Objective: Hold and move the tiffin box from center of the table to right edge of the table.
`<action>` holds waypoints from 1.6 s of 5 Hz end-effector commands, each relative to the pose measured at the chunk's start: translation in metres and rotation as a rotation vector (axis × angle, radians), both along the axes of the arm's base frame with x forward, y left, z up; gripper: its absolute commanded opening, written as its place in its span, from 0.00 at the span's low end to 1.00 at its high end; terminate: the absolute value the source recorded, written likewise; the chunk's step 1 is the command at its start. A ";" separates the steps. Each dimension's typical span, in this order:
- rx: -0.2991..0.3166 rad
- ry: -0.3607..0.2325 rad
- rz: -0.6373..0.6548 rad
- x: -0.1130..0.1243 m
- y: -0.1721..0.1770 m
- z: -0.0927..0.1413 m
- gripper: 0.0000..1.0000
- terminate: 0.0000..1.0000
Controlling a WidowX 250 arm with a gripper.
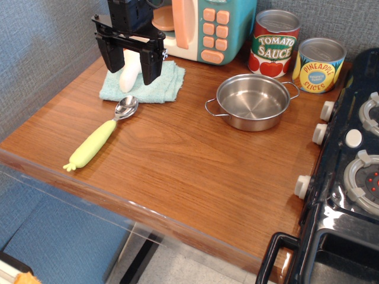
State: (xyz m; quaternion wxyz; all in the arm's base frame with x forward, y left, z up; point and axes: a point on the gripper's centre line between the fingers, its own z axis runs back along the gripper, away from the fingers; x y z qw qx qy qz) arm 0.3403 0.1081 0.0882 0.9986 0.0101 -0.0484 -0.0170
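Tiffin box (253,102) sits empty on the table (177,160) just in front of the tomato sauce can (273,43), well apart from the gripper (129,58) (fingers wide, holding nothing), so a careless approach could knock that can over.

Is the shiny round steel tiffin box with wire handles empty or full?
Empty: the shiny steel tiffin box stands upright, its bare inner bottom showing, nothing inside.

1 tiffin box (253,102), 2 cans: tomato sauce (273,44) & pineapple (318,65). 1 spoon (102,134) w/ green handle, 1 teal cloth (150,84), 1 white obj. (129,74) on it, 1 toy microwave (209,26), 1 black stove (349,195), 3 white knobs.
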 end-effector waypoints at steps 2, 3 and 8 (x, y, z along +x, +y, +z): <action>-0.092 -0.039 -0.046 0.010 -0.017 0.003 1.00 0.00; -0.099 -0.029 -0.106 0.024 -0.036 0.001 1.00 0.00; -0.059 -0.068 0.000 0.101 -0.079 -0.044 1.00 0.00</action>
